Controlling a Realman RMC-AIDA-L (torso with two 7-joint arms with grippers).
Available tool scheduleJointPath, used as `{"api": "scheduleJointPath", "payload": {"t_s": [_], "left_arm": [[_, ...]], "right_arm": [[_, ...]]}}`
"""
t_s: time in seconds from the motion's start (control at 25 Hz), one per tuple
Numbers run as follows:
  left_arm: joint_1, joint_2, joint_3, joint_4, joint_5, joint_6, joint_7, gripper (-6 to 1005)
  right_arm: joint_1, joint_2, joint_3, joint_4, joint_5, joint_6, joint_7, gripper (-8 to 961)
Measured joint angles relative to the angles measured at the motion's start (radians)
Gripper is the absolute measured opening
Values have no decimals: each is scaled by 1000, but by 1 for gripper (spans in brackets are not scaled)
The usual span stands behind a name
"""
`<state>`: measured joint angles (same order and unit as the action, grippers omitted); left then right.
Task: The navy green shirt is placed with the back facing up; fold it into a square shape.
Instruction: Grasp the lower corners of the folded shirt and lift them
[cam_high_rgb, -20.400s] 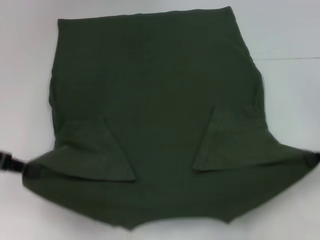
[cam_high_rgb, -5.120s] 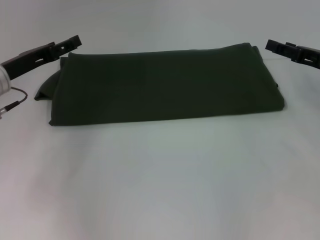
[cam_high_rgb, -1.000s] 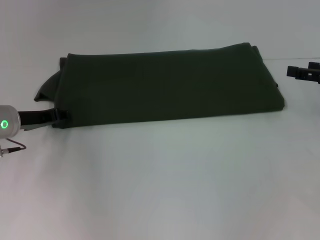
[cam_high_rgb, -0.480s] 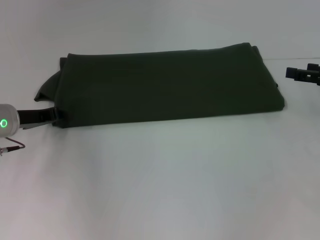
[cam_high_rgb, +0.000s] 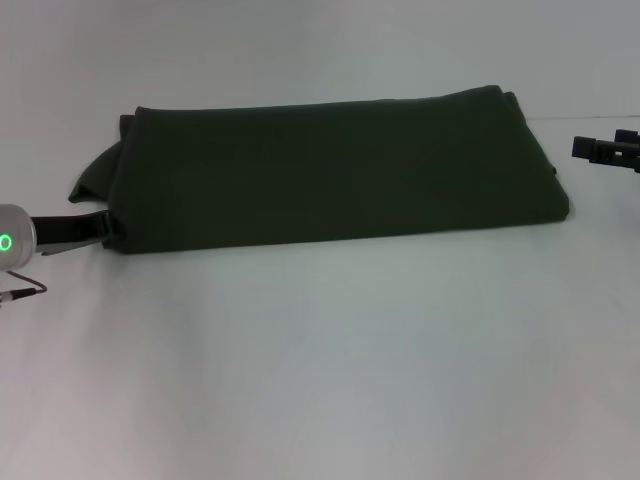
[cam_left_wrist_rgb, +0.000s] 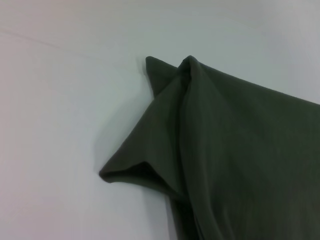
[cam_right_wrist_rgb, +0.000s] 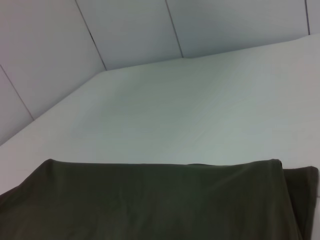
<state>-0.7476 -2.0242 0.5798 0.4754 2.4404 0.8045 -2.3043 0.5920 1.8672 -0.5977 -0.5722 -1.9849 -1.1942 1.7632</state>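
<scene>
Now the navy green shirt (cam_high_rgb: 330, 170) lies folded in a long band; left gripper (cam_high_rgb: 110, 228) touches its near-left corner, right gripper (cam_high_rgb: 600, 150) hovers apart; claw states unclear.

Left end effector (cam_high_rgb: 112, 228) low at left; right end effector (cam_high_rgb: 590, 149) raised far right.

The navy green shirt (cam_high_rgb: 330, 170) is laid folded into a wide band across the far half of the table (cam_high_rgb: 330, 370). The left gripper (cam_high_rgb: 105, 230) is set against its near left corner; the right gripper (cam_high_rgb: 600, 150) is held apart, beyond its right end.
</scene>
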Motion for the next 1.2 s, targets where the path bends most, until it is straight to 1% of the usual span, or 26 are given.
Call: {"api": "scheduleJointPath", "payload": {"t_s": [0.2,0.68,0.88,1.08,1.2], "left_arm": [[-8,0,0,-1,21,2,-10,83],[-10,-1,-5,-1,16,5,-14,92],[-11,0,-2,-1,20,14,-18,156],[-11,-1,1,4,21,21,-15,250],[-12,-1,11,4,23,14,-17,236]], "right_arm": [[0,-1,-1,0,0,-2,5,941],[0,-3,-6,0,0,-2,7,942],[0,-3,-7,0,0,-2,11,942],[0,-4,-7,0,0,-2,14,942],[0,-4,-8,0,-1,-2,14,942]]}}
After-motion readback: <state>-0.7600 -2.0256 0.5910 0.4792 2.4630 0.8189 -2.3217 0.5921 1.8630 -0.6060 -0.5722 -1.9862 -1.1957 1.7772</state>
